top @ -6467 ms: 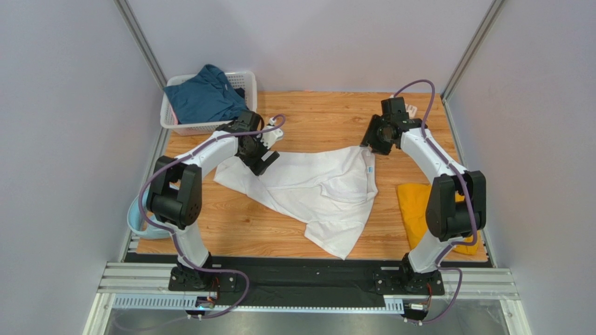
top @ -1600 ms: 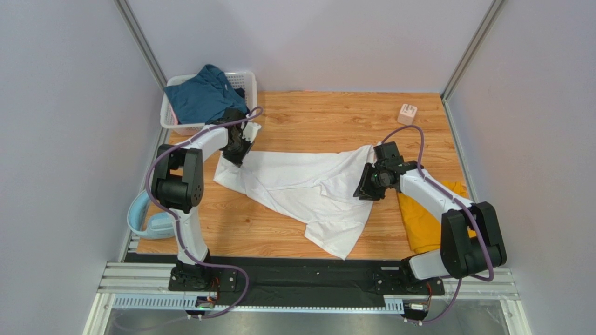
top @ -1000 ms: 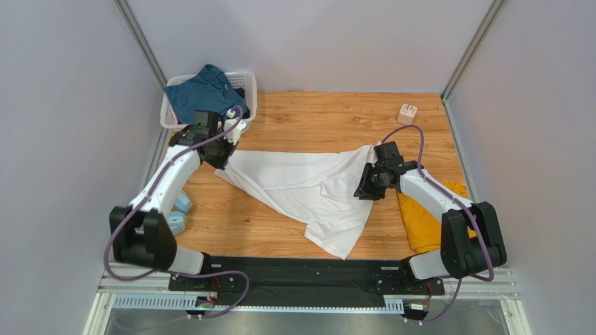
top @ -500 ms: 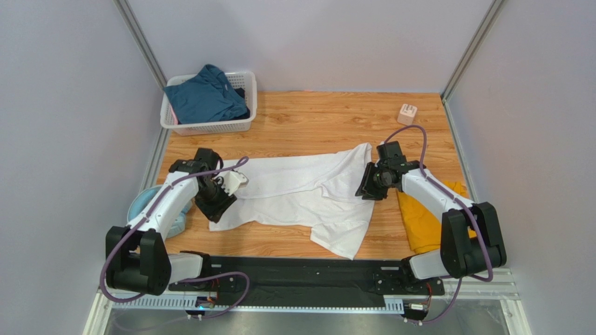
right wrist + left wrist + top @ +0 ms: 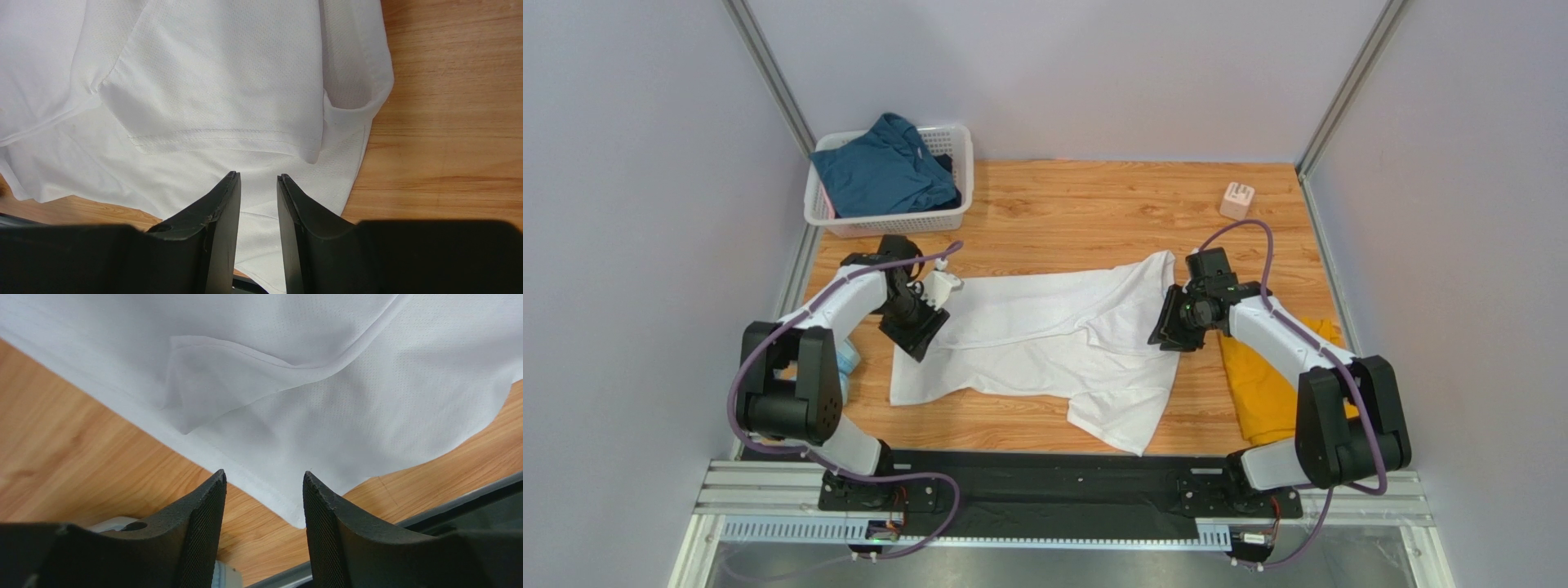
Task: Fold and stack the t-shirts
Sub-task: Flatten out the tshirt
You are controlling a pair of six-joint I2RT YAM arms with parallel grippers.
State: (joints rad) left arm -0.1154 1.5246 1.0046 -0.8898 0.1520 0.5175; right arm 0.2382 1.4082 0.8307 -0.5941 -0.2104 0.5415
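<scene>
The white t-shirt [image 5: 1051, 337] lies spread and rumpled on the middle of the wooden table [image 5: 1087, 221]. My left gripper [image 5: 918, 325] hovers over its left edge, open and empty. In the left wrist view the left gripper [image 5: 264, 478] frames the shirt's hem [image 5: 344, 404]. My right gripper [image 5: 1169, 331] is above the shirt's right edge. Its jaws [image 5: 258, 177] stand narrowly open with nothing between them, above the white cloth [image 5: 221, 79]. The mustard-yellow shirt [image 5: 1259, 380] lies at the right under the right arm. The teal-blue shirt [image 5: 879, 165] sits in the basket.
The white lattice basket [image 5: 891, 223] stands at the back left. A small pale cube [image 5: 1237, 199] sits at the back right. Pale-blue curved objects [image 5: 844, 358] lie at the table's left edge by the left arm. Grey walls enclose three sides.
The left arm pulled the shirt's left edge toward the near side, and the cloth now lies flatter. The left gripper has moved back and is open. The right gripper moved toward the near side and lower.
</scene>
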